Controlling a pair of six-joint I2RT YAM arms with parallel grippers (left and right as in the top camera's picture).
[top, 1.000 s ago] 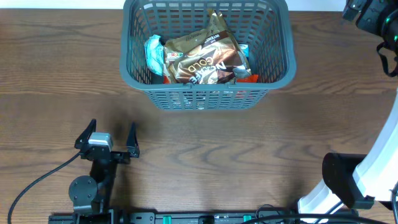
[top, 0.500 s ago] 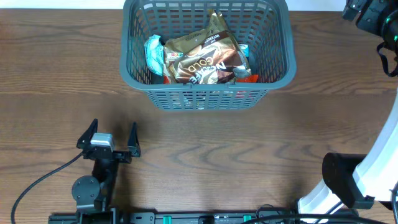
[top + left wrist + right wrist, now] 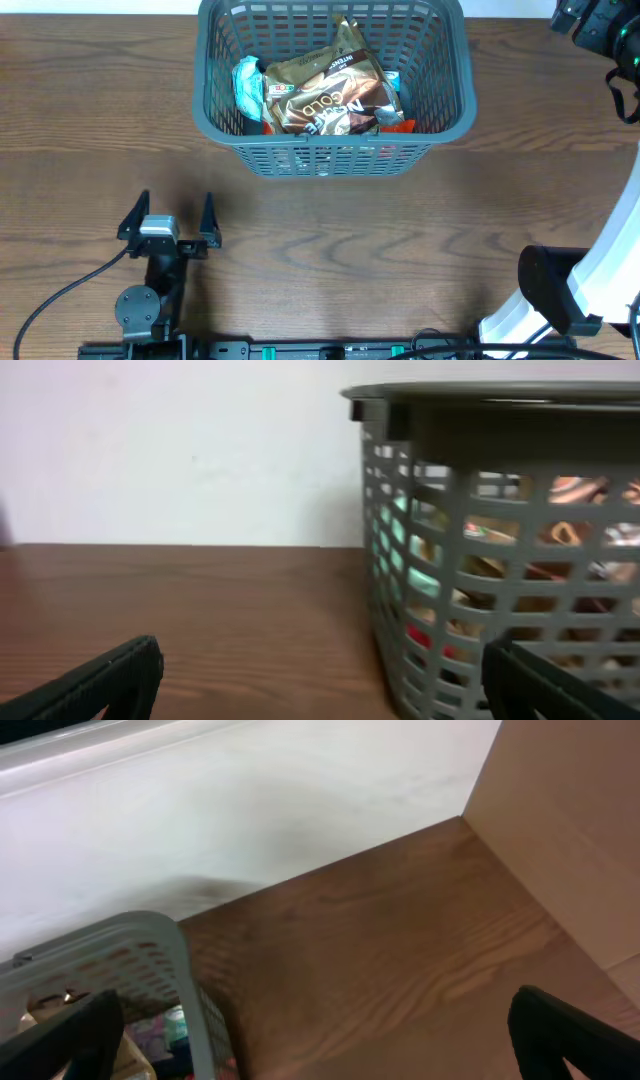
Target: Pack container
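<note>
The left gripper (image 3: 173,210) sits in the lower left of the overhead view with its jaws spread wide and nothing between them, low over the bare wooden table (image 3: 400,250). The right gripper (image 3: 315,1045) is up in the top right corner of that view; its own camera shows both fingers far apart and empty.

The container (image 3: 330,155) stands at the top centre of the overhead view, well apart from both grippers. I count one basket. Inside it, one large brown-and-gold packet (image 3: 330,95) lies on top and one pale teal packet (image 3: 247,88) is against its left side. Red packaging (image 3: 396,125) and a sliver of blue peek out underneath, and I can't tell how many pieces those are.

I see no packet lying outside the basket, so to my eye the packing looks finished or very nearly so.
</note>
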